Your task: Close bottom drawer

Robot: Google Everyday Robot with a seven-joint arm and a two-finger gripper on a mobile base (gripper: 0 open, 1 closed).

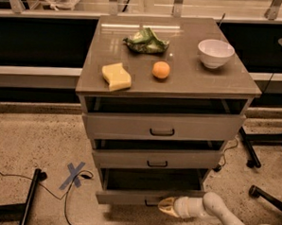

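Note:
The bottom drawer (127, 197) is the lowest of three grey drawers and stands partly pulled out, its dark tray visible above a narrow front panel. Its small dark handle sits at the centre, only its right end hidden behind my gripper (167, 206). The gripper's pale tip presses against the front panel at the handle. My white arm (221, 215) reaches in from the lower right. The middle drawer (157, 159) and the top drawer (162, 126) each stand slightly out.
On the cabinet top (190, 84) lie a yellow sponge (116, 76), an orange (161, 69), a green bag (146, 42) and a white bowl (215, 53). Cables and blue tape cross (73, 175) mark the floor at left. Chair legs (252, 153) stand at right.

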